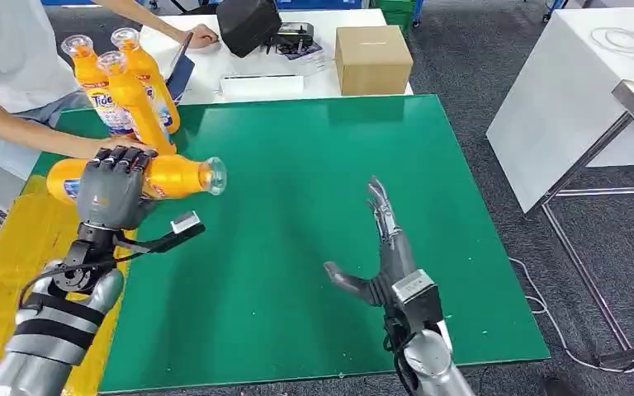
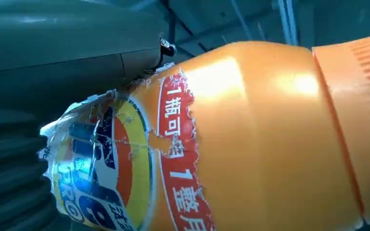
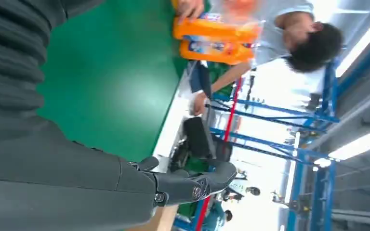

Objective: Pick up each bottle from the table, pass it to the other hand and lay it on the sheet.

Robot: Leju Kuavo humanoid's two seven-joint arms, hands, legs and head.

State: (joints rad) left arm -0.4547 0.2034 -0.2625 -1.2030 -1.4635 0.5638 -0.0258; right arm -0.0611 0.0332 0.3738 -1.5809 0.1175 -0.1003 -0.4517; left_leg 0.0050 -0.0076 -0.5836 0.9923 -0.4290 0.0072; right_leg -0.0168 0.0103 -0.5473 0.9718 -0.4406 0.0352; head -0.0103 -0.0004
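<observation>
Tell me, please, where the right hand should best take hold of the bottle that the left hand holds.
Probably the shoulder near the cap end. The left hand wraps the labelled middle of the bottle, which lies sideways with its cap end pointing toward the open right hand. That bare orange part is free, so come from the robot's right side, fingers around it.

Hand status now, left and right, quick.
Left hand: holding an orange bottle on its side above the table.
Right hand: open, holding nothing.
</observation>
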